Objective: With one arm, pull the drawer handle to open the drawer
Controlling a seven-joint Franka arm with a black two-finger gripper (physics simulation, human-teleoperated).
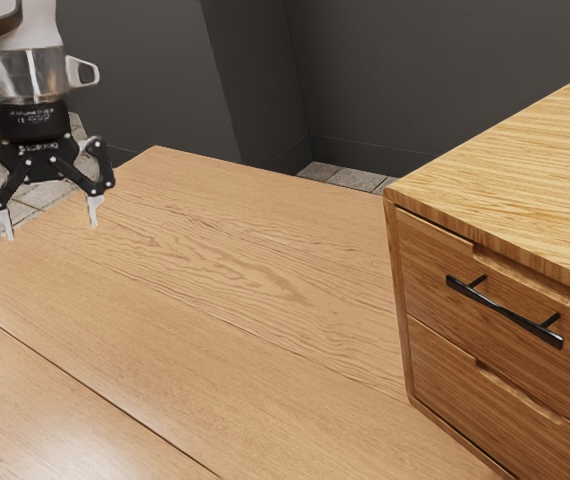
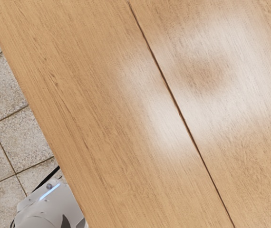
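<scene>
Gripper (image 1: 49, 222) observed at the exterior view's left, high over the far-left corner of the wooden table (image 1: 215, 300), fingers pointing down and spread wide, nothing between them. It touches nothing. Wooden cabinet (image 1: 525, 190) stands on the table at the exterior view's right, well apart from the gripper. Black bar handle (image 1: 505, 311) is mounted on the upper drawer (image 1: 435, 270); that drawer front sits in line with the lower drawer (image 1: 465, 390) beneath it, appearing closed. Grey floor tiles (image 1: 350, 177) show beyond the table's far edge. Wrist view: tabletop under the hand with a dark seam (image 2: 173, 107) between two boards, floor tiles beside the table edge, and a white robot part (image 2: 50, 206) at that edge.
</scene>
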